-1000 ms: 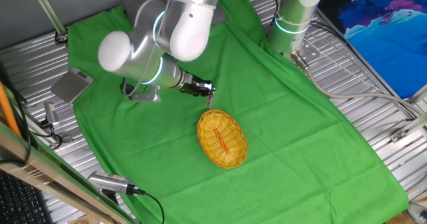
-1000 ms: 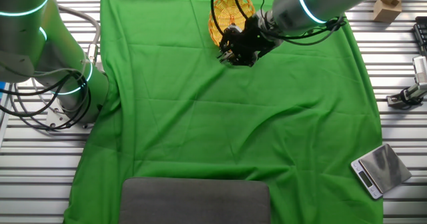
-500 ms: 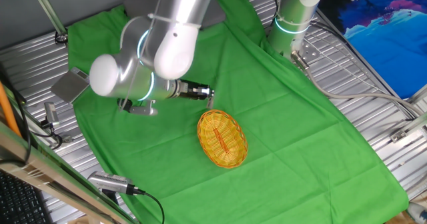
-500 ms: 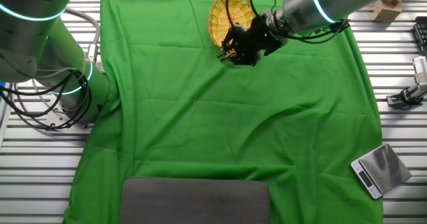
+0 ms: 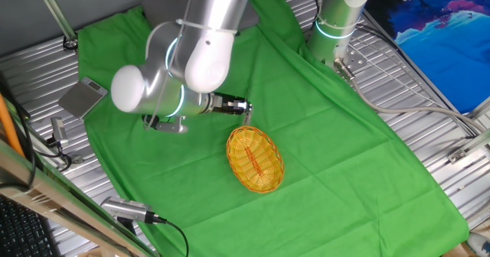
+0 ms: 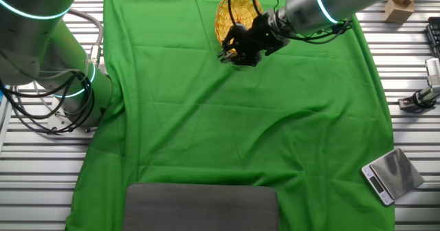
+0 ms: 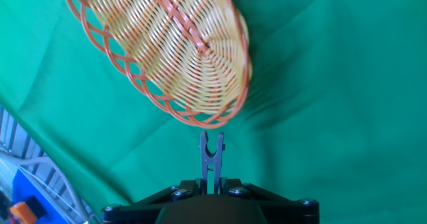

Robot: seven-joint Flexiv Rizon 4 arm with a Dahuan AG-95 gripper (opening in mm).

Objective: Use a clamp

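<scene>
1. A green cloth (image 5: 321, 127) covers the tabletop.
2. A wicker basket (image 5: 255, 160) lies on the cloth, nothing clipped to its rim.
3. The claw (image 7: 211, 184) grips the clamp (image 7: 211, 159), prongs pointing at the basket rim just ahead; clipping on remains undone.

No legible text, labels, brands, nos. or signs in any view. Checked: scale (image 6: 390, 176), its display too small and blurred to read; blue printed sheet (image 5: 448, 35) at table edge, picture only, no lettering made out; arm housings, plain, no readable marking; wicker basket (image 7: 167, 51), green cloth (image 6: 227, 121), unmarked.
</scene>
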